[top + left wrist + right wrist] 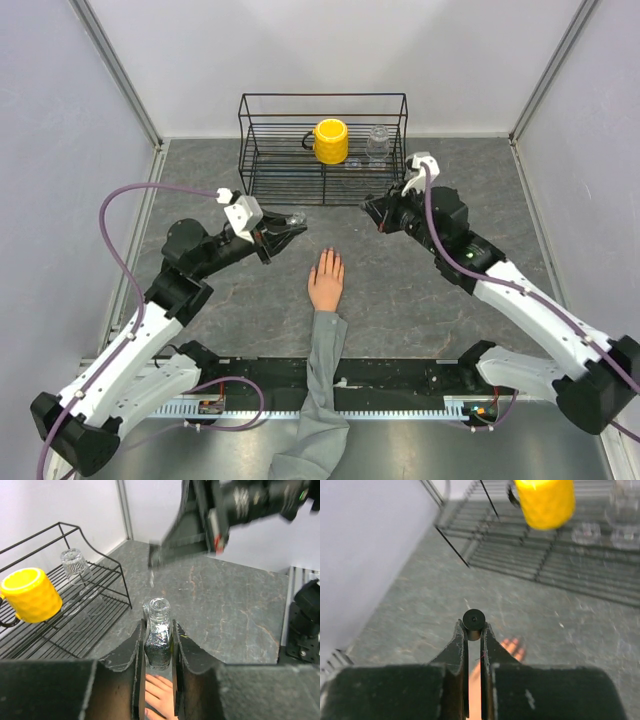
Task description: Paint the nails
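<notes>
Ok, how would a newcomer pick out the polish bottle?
Find the black wire rack at the back of the table, then come forward to the left pincer. Clamped in it is a small uncapped bottle of dark glittery polish, unlike the clear glass inside the rack.

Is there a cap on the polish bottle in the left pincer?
No, the polish bottle in the left pincer shows a bare open neck, while the right pincer grips a black cap apart from it.

Left tool [297, 226], jaws filled by bottle [159, 635], faces right tool [374, 212], jaws filled by cap [473, 620], narrow gap between. A wire rack [270, 170] blocks left of the left tool, ahead of the right; mannequin hand [326, 281] lies beneath; bare table [400, 300] elsewhere.
</notes>
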### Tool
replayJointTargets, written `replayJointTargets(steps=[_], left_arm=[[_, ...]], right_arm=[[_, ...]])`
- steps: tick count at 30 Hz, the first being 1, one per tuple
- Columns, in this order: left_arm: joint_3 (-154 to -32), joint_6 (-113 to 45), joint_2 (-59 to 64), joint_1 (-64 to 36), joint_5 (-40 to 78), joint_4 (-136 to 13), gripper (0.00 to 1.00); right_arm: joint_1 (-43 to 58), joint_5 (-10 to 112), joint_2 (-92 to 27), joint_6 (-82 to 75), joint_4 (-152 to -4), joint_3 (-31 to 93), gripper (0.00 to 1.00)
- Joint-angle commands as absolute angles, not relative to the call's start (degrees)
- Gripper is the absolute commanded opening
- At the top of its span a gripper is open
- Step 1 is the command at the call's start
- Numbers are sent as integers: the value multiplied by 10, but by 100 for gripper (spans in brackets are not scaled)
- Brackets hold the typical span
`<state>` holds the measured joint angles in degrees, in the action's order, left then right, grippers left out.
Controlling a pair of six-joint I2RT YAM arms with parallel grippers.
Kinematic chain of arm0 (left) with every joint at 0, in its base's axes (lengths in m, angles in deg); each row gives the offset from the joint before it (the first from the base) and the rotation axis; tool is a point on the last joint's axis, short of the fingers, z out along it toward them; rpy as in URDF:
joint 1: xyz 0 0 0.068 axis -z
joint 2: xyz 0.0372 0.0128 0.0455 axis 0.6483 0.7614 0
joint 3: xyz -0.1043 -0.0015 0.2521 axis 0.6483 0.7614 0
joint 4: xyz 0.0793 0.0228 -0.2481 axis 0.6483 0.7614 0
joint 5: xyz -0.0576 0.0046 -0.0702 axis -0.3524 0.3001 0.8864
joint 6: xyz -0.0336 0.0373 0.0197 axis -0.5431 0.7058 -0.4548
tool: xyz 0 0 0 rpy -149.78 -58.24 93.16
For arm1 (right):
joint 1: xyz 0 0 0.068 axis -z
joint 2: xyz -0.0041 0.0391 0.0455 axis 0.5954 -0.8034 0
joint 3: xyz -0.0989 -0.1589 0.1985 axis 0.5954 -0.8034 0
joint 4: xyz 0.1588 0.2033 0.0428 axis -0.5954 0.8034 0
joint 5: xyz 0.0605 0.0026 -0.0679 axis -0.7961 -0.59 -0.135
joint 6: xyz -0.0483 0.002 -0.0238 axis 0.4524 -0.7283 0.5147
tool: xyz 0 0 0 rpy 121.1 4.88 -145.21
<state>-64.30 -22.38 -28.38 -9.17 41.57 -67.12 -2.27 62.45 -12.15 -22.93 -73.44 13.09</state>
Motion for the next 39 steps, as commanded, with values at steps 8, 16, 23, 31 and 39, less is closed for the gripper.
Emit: replayJointTargets(steps=[8,16,23,31,39], left_arm=[[-694,-229,-159,-92,384,-764,2],[-703,-191,-122,-101,392,-767,2],[-689,-236,-95,-157,442,-832,2],[-680,-269,-83,-190,472,-854,2],[-679,-264,-78,-189,471,-847,2]], right_arm=[[48,454,-214,-210,-922,-9,0],[48,434,-327,-189,-950,-5,0],[48,403,-380,-183,-977,-7,0],[47,422,-379,-166,-948,-21,0],[47,422,-384,-163,-943,-28,0]])
